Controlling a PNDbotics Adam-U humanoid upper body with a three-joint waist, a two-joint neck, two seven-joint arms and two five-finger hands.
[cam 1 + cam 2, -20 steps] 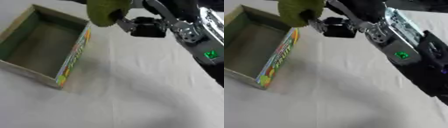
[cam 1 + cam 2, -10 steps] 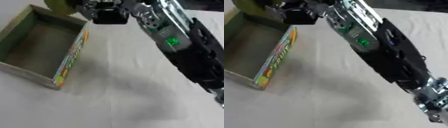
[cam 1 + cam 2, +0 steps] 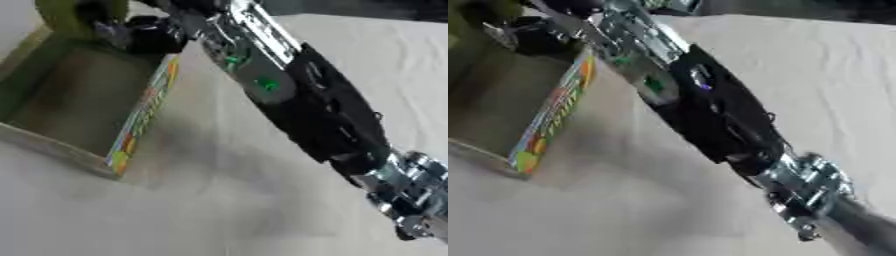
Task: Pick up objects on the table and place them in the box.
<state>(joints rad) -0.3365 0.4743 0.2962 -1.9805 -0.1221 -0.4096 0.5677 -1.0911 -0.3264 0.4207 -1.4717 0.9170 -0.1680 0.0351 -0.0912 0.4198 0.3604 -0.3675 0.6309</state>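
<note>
White cloth covered the table (image 3: 219, 210), lightly creased, and bare across the whole near half and the right side. Of the room only a dark strip showed along the top edge.

The box (image 3: 83, 107) sat at the left, open at the top, with a dull green-grey floor and a brightly printed side wall (orange, yellow and green) facing the middle of the table. Its near corner pointed down the view, and its far wall ran up to the top-left corner. Open cloth lay below and to the right of the printed wall.

The right arm (image 3: 306, 100) crossed the view on a diagonal, from the silver joint at the lower right up to the top left, black with a small green light on the forearm. The right hand (image 3: 131, 32) was over the far end of the box, above its rim. It was closed around an olive-green object (image 3: 66, 15), rounded and blurred, which hung above the box's far corner; I could not tell whether it touched the wall. The individual fingers could not be made out clearly.
</note>
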